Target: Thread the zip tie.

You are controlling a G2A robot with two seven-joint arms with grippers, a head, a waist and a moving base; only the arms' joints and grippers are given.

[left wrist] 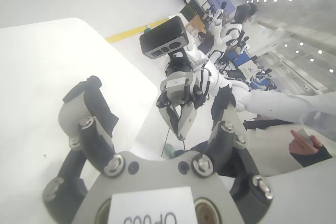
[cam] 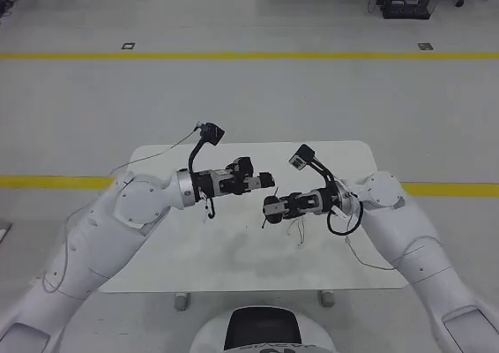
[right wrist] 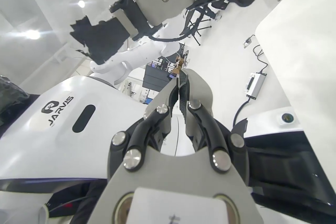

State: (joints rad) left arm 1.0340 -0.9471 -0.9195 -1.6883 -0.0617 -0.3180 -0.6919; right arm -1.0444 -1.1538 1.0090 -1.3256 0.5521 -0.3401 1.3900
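My right gripper [cam: 268, 210] hovers over the middle of the white table [cam: 232, 256], shut on a thin zip tie [cam: 264, 222] that hangs down from its tips. In the right wrist view a pale strip of the background shows between the pressed-together fingers of the right gripper [right wrist: 180, 78]. My left gripper [cam: 265, 181] is a short way off, facing it tip to tip, open and holding nothing. Seen from the left wrist, the left gripper [left wrist: 157, 88] has its fingers spread wide, and beyond them the right gripper [left wrist: 179, 134] pinches the zip tie [left wrist: 166, 142].
The middle of the table lies below both grippers. Loose cables [cam: 301, 231] dangle from the right arm. A power adapter [right wrist: 253, 83] with its cord lies on the floor beside the table.
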